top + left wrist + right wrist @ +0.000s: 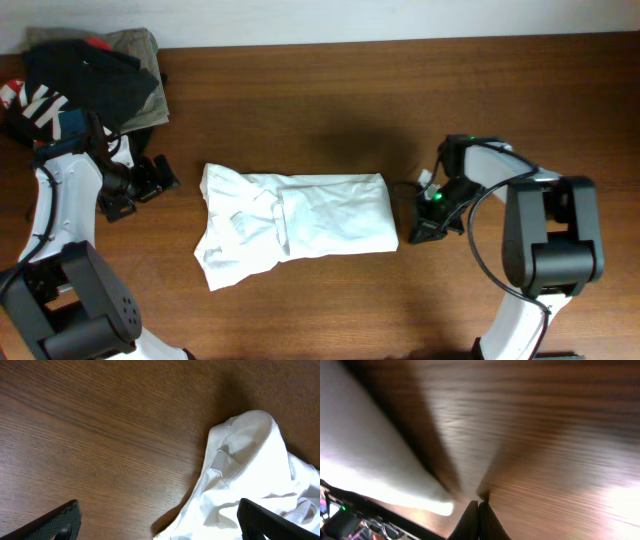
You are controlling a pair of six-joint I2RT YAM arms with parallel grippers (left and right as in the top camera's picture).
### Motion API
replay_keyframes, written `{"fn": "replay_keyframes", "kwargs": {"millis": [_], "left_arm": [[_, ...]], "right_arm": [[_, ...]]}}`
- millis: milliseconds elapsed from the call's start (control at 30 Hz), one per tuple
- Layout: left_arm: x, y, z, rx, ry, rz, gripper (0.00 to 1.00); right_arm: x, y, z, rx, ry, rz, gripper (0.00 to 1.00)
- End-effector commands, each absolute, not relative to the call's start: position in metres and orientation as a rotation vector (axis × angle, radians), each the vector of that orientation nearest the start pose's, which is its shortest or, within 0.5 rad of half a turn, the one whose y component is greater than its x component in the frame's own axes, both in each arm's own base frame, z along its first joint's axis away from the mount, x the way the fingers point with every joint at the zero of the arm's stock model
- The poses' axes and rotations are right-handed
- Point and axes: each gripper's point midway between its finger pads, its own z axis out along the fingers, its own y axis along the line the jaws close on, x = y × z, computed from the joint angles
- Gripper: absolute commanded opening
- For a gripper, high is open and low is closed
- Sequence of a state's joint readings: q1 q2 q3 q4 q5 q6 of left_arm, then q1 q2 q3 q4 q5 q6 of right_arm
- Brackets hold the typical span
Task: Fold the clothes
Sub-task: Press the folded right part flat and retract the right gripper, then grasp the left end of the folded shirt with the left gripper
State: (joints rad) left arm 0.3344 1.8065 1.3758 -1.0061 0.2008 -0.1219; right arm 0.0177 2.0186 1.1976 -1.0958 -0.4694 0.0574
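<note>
Overhead, the white T-shirt lies partly folded mid-tabletop, its left end rumpled and its layers hard to separate. The left gripper is spread wide just left of it, and its wrist view crops the shirt. The right gripper, beside the shirt's right edge, is pressed together with nothing visible between; its wrist view is blurred. Dark garments are cut off top-left.
</note>
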Motion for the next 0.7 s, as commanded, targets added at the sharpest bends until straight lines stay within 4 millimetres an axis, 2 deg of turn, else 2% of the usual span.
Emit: {"fn": "replay_keyframes", "kwargs": {"millis": [0,33,67,100,133,167,200,267,300,400,433,467,500,567,667], "left_arm": [[0.352,0.087,0.084,-0.650,2.899,-0.273,0.99],[0.352,0.087,0.084,-0.651,2.899,-0.273,0.99],[0.352,0.087,0.084,-0.651,2.899,-0.273,0.99],[0.352,0.087,0.084,-0.650,2.899,-0.273,0.99],[0.353,0.087,0.084,-0.650,2.898,-0.274,0.99],[0.352,0.087,0.084,-0.650,2.899,-0.274,0.99],[0.352,0.087,0.084,-0.651,2.899,-0.274,0.99],[0.353,0.081,0.085,-0.643,2.897,-0.328,0.99],[0.357,0.064,0.090,-0.527,2.885,-0.468,0.99],[0.358,0.041,0.097,-0.318,2.856,-0.656,0.99],[0.357,0.036,0.097,-0.270,2.854,-0.694,0.99],[0.354,0.033,0.094,-0.273,2.871,-0.717,0.99],[0.349,0.032,0.090,-0.289,2.898,-0.736,0.99],[0.343,0.030,0.083,-0.308,2.932,-0.760,0.99],[0.341,0.029,0.068,-0.283,2.977,-0.767,0.99]], "right_arm": [[0.300,0.055,0.034,0.294,3.274,0.718,0.04],[0.311,0.045,0.050,0.312,3.227,0.691,0.04],[0.321,0.032,0.064,0.332,3.184,0.647,0.11],[0.330,0.020,0.075,0.352,3.150,0.603,0.43],[0.340,0.006,0.084,0.376,3.114,0.563,0.83],[0.352,-0.012,0.094,0.408,3.068,0.511,0.98],[0.362,-0.032,0.104,0.446,3.021,0.447,0.99],[0.374,-0.061,0.117,0.517,2.944,0.408,0.99],[0.379,-0.080,0.121,0.569,2.897,0.393,0.99],[0.380,-0.105,0.121,0.633,2.851,0.359,0.99],[0.386,-0.123,0.121,0.652,2.811,0.287,0.99],[0.394,-0.152,0.122,0.678,2.753,0.150,0.99],[0.395,-0.166,0.124,0.702,2.726,0.103,0.99],[0.395,-0.175,0.125,0.725,2.701,0.113,0.99],[0.394,-0.177,0.125,0.729,2.699,0.108,0.99]]}}
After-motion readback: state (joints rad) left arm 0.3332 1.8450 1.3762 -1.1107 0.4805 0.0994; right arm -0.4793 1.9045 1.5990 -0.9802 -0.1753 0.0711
